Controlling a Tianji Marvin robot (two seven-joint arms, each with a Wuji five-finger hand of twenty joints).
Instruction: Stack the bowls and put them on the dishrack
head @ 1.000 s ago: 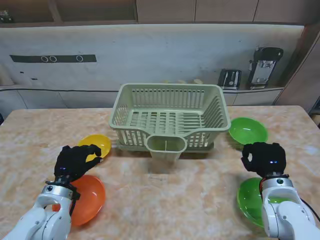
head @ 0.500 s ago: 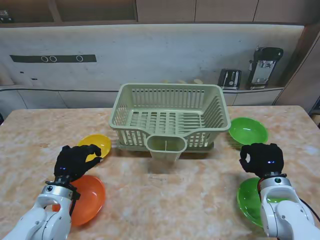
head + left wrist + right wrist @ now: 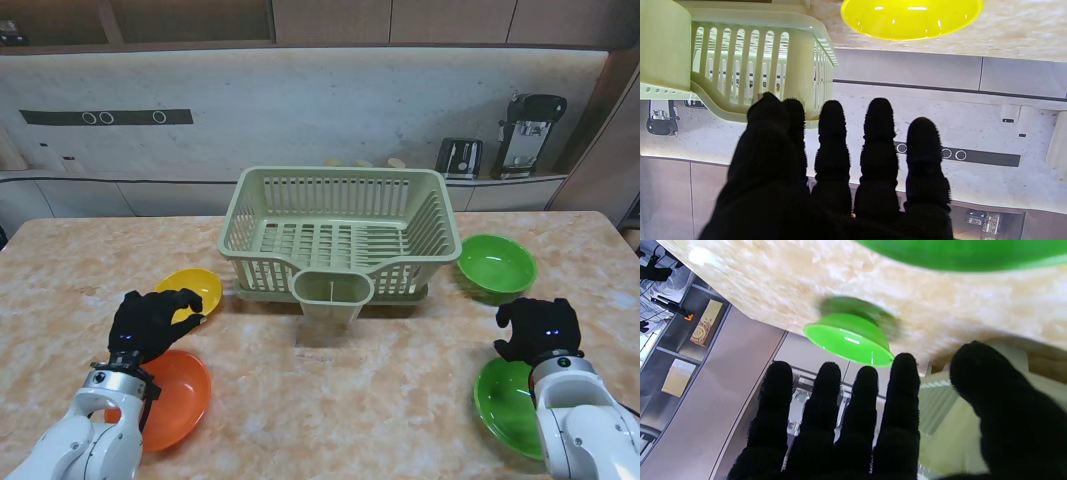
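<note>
Right hand (image 3: 538, 330), fingers spread and empty, has shifted rightward over the glossy green bowl (image 3: 512, 405).

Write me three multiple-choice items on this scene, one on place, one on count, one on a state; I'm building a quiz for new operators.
1. Where is the yellow bowl?
A. left of the dishrack
B. inside it
C. right of it

2. How many green bowls are on the table?
A. one
B. two
C. three

3. What is the right hand doing?
A. gripping a bowl
B. holding nothing, fingers apart
C. resting in the rack

Key: 1 A, the stand view shows it on the table at the rack's left. 2 B, the far green bowl and the near green bowl. 3 B, the right wrist view shows spread fingers with nothing between them.
</note>
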